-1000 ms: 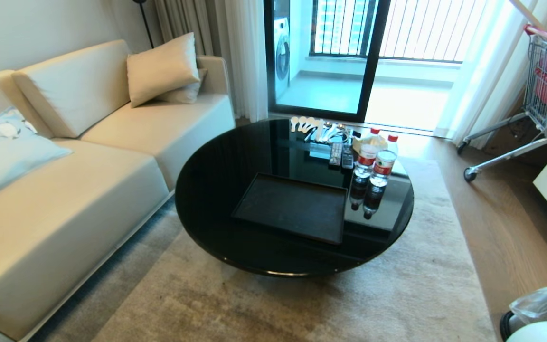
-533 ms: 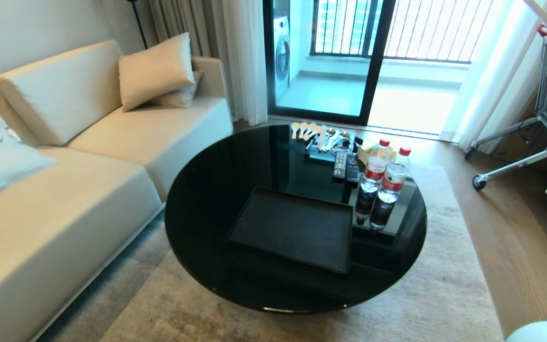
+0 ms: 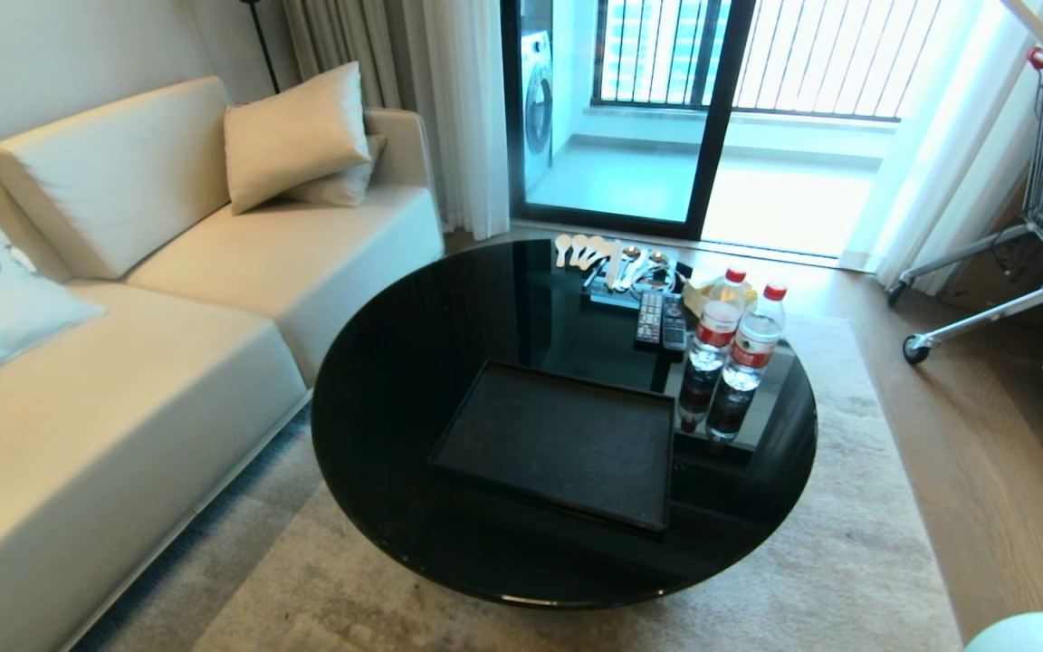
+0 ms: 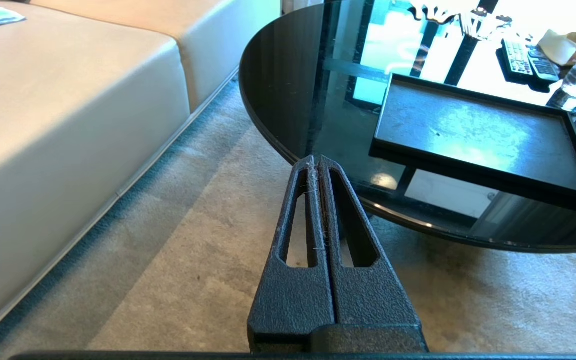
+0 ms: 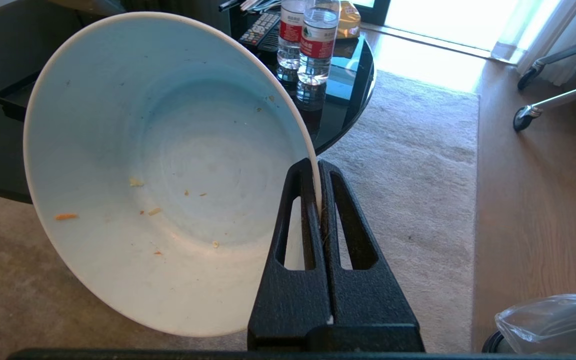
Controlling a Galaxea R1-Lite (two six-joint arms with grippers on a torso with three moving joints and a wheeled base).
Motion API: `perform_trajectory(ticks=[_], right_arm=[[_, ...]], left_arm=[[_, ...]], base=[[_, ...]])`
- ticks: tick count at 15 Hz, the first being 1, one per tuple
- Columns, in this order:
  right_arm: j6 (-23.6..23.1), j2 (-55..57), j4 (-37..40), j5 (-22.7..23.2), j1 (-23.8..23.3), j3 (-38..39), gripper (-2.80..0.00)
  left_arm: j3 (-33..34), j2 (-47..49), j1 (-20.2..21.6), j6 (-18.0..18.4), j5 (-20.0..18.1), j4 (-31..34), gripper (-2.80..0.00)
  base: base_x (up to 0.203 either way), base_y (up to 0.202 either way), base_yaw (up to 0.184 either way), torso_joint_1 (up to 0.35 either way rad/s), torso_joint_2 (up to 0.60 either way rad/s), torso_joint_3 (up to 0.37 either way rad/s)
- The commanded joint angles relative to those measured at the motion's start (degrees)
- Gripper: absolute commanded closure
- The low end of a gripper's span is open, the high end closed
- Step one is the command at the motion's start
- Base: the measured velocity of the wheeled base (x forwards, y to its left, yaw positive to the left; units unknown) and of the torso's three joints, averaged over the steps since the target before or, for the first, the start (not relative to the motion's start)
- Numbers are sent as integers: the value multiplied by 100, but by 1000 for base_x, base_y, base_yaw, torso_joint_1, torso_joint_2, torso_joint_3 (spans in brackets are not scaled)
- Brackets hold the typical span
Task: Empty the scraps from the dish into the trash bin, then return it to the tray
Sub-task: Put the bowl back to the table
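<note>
1. A cream sofa (image 3: 123, 344) fills the left of the head view, with a tan cushion (image 3: 295, 136) on it at about 11 o'clock from the table.
2. The left gripper (image 4: 316, 165) hangs over the rug (image 4: 193, 280), just short of the table's near edge; its fingers are pressed together with nothing between them.
3. The round black table (image 3: 395, 380) sits in the middle of the head view.
4. The tray (image 3: 562, 444) lies on the table, toward its near edge at about 6 o'clock from the table's centre, with nothing on it.
5. At the table's far side, about 12 o'clock, lie pale spoons (image 3: 580, 249); two remotes (image 3: 660, 319) lie just nearer than them.
6. Two water bottles (image 3: 739, 340) with red caps stand upright side by side at about 2 o'clock from the tray, near its far right corner.
7. The dish (image 5: 163, 170) is off the table, held tilted steeply on its side over the rug, at about 4 o'clock from the tray; only crumbs and one small orange bit (image 5: 66, 216) cling inside.
8. The right gripper (image 5: 318, 172) pinches the dish's rim, fingers clamped narrowly on the wall.
9. The bin (image 5: 553, 325), its clear liner showing, stands on the wood floor, right of the dish.
10. A trolley (image 3: 1028, 226) stands at the far right.
</note>
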Motion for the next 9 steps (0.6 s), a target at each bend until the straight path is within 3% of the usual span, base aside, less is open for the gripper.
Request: perform_trajectory(ticks=[1,9], right_arm=[[-6,0,-1,4,1,0,0],[-150,0,-1,4,-2,0,0]], left_arm=[[0,-2,0,-6,3,1,0],[0,-2,0,-6,3,1,0]], base=[[0,0,0,0,0,0],[0,0,0,0,0,0]])
